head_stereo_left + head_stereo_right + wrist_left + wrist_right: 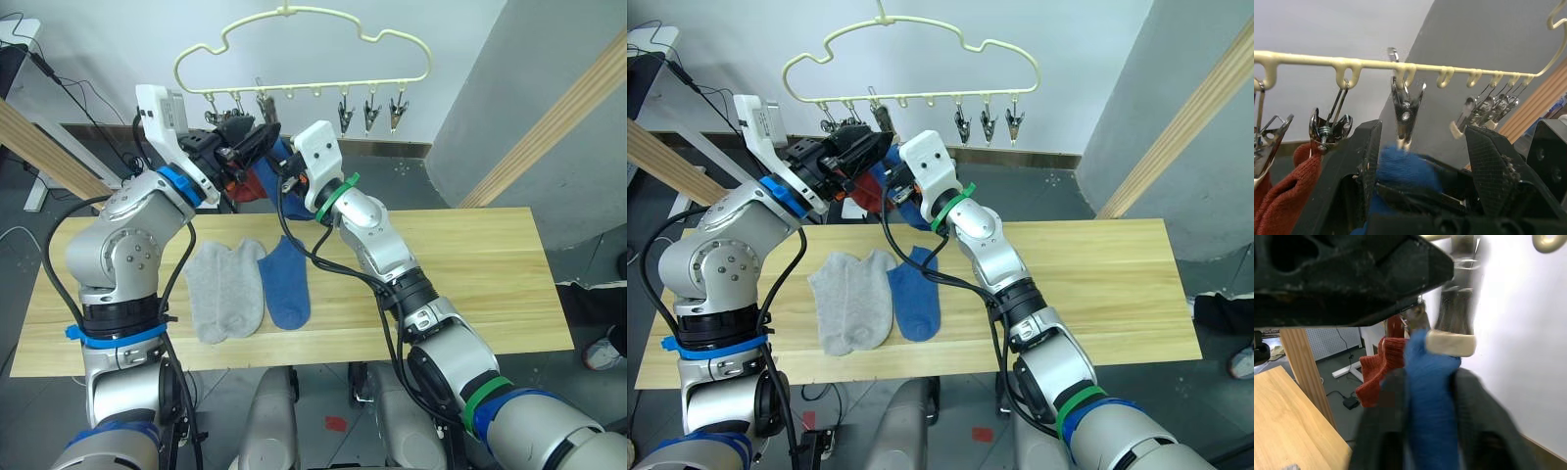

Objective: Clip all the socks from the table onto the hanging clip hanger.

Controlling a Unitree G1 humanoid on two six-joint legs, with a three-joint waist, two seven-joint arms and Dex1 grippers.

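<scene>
The pale yellow clip hanger [304, 89] hangs above the table's [470, 274] far edge. Rust red socks [257, 182] hang from its leftmost clips. My right gripper [1429, 377] is opening around a blue sock [1430, 396], with the sock's top edge up at the third clip [1406, 112]. The clip's cream tip [1452, 342] rests on the fabric. My left gripper [1423, 128] is open, with one finger on each side of that clip and the blue sock [1405, 166]. Two light grey socks [225, 289] and another blue sock [286, 284] lie on the table's left half.
Three free metal clips [370, 113] hang on the hanger's right end. Thick wooden rail beams slant at the right [578, 108] and the left [39, 147]. The table's right half is bare wood.
</scene>
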